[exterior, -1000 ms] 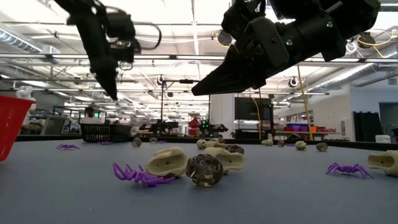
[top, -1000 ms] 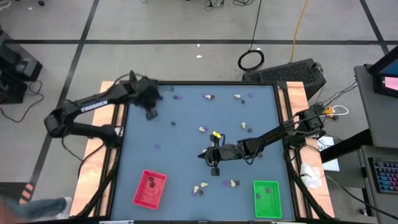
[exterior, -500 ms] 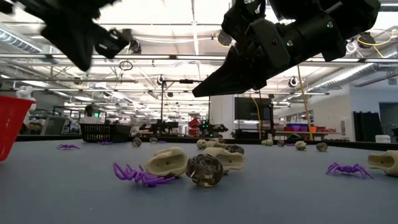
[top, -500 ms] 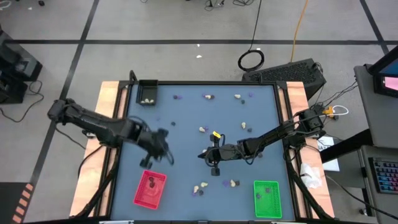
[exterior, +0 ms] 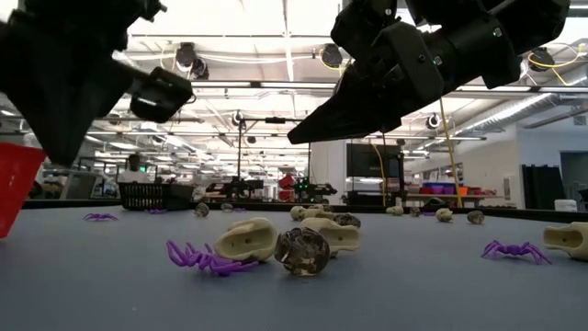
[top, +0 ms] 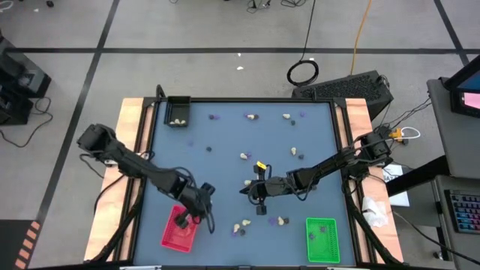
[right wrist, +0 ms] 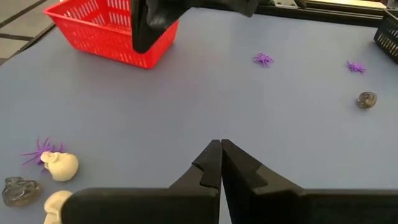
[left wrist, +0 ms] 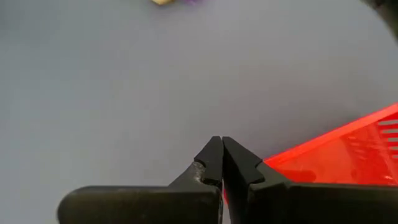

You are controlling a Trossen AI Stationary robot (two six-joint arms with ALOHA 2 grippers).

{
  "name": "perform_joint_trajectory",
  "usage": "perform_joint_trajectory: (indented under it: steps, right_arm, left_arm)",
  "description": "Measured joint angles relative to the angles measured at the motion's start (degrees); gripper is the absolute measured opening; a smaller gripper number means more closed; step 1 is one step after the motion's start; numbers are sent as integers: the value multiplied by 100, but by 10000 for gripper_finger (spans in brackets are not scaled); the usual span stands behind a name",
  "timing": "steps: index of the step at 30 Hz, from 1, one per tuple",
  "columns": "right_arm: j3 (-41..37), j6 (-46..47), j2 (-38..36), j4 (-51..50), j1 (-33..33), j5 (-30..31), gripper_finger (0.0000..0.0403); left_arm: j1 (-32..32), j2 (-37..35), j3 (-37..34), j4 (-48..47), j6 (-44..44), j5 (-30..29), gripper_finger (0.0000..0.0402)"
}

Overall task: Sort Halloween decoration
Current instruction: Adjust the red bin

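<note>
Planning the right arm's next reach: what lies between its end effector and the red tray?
In the right wrist view, bare blue tabletop and the left gripper hanging above it lie between the right end effector and the red tray; purple spiders sit off to the side.

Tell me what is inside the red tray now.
In the high view, the red tray shows no discernible trinket near its upper end. The left gripper hangs over that corner, so anything under it is hidden.
</note>
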Motion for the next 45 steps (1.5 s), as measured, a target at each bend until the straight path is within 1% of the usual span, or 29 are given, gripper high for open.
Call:
perform_joint_trajectory:
  steps: [4,9,13,16,19,23,26,30,33,38,42,45]
  right_arm:
    - [0,0,0,0,-2,2,0]
    - [0,0,0,9,-11,5,0]
    - [0,0,0,26,-9,8,0]
    - [0,0,0,24,-11,13,0]
    - [0,0,0,23,-10,14,0]
    - [0,-2,0,2,-11,22,0]
    - [0,0,0,-2,-10,26,0]
    - [0,-1,0,-1,-9,26,0]
    - [0,0,0,-2,-10,26,0]
    - [0,0,0,4,-9,26,0]
    - [0,0,0,12,-9,26,0]
    - [0,-2,0,18,-11,26,0]
  left_arm:
    - [-158,129,2,-120,-157,-90,5]
    - [-253,124,0,-404,-292,-640,5]
    - [-254,122,16,-504,-296,-754,5]
    - [-313,69,216,-871,-306,-843,5]
    - [-483,-119,577,-1437,-461,-979,5]
    - [-754,-435,1025,-2115,-1128,-936,5]
    - [-916,-496,1003,-2584,-2037,-507,5]
    - [-1144,-402,671,-2505,-2741,-456,5]
    - [-1251,-260,491,-2480,-2999,-535,5]
    - [-1304,-89,436,-2308,-2996,-860,5]
    - [-1303,-81,437,-2175,-2884,-1265,5]
    - [-1303,-81,437,-2030,-2829,-1418,5]
